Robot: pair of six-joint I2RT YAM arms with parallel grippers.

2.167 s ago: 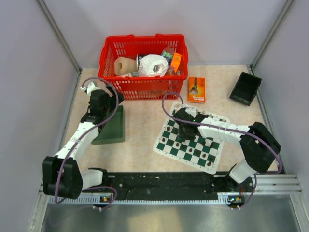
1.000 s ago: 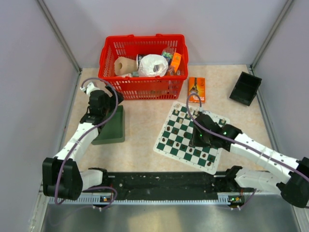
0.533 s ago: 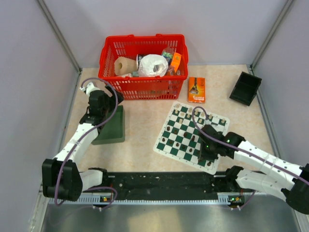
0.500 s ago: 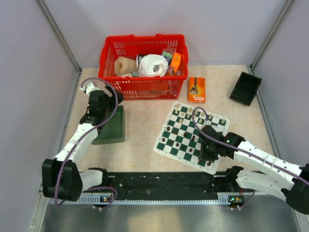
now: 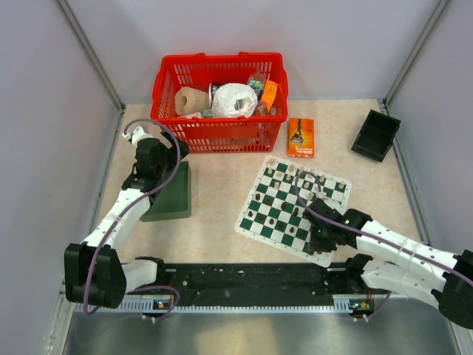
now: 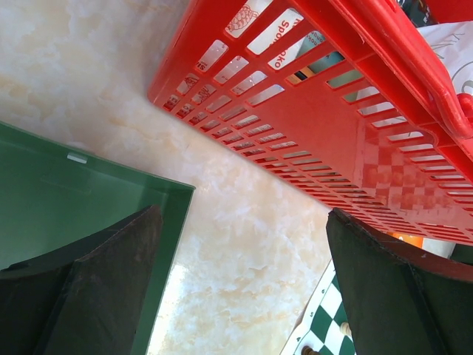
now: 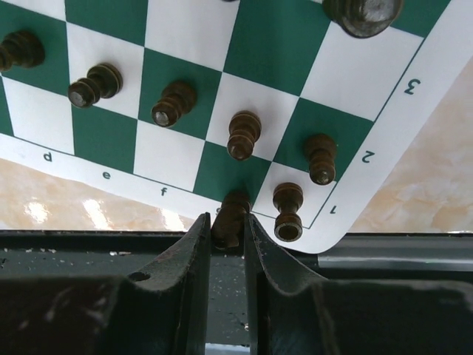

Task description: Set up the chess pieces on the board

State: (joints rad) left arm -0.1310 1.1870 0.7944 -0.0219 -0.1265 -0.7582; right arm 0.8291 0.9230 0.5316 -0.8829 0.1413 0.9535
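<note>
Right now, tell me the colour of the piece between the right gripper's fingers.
Dark brown piece; clearest in the right wrist view.

White arm links [image 5: 122,211], black joints [image 5: 94,275], purple cables [image 5: 178,157], black right end effector [image 7: 226,222].

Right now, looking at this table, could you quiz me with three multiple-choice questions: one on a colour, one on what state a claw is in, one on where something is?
1. The basket is: A blue; B red; C yellow.
2. The left gripper, at the green tray's edge, is: A open and empty; B shut on a cloth; C shut on the basket's rim.
3. The right gripper is: A over the basket; B over the green tray; C at the board's near edge.

Answers:
1 B: its plastic walls are red.
2 A: its fingers stand wide apart with nothing between them.
3 C: it pinches a dark chess piece at the row nearest the arms.
</note>
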